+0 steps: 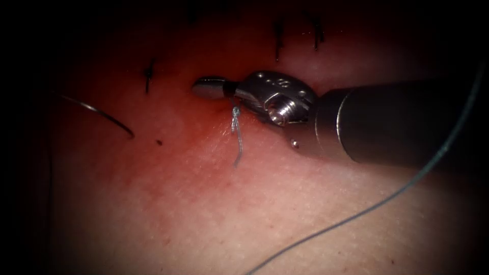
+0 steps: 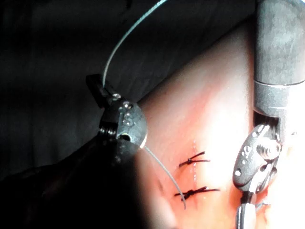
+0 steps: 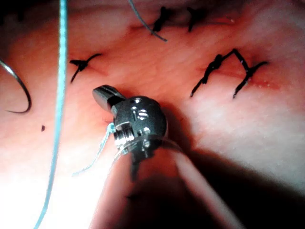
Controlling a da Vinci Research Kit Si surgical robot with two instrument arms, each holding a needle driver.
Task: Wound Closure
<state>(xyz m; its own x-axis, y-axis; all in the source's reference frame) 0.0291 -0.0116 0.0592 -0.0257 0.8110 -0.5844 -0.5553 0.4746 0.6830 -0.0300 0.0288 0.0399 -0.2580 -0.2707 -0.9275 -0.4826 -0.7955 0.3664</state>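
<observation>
My right tool (image 1: 208, 87) comes in from the right and rests low over the tissue (image 1: 214, 214). Its jaws are shut and I see nothing between them (image 3: 106, 95). Just below its wrist, a short pale knot with loose thread tails (image 1: 236, 130) sits on the reddened skin. The curved needle (image 1: 99, 111) lies free on the tissue far to the left, held by neither tool (image 3: 18, 88). My left tool (image 2: 97, 89) is lifted off the tissue with its jaws shut on the long thread (image 2: 125, 38). That thread (image 1: 407, 186) sweeps across the lower right.
Dark finished stitches (image 1: 148, 76) (image 1: 278, 36) cross the cut along the far side of the tissue, and two more stitches (image 2: 193, 161) lie beside the right tool's wrist (image 2: 257, 162). Red fluid (image 1: 204, 137) stains the skin around the knot. A loose thread end (image 3: 145, 21) lies near the stitches.
</observation>
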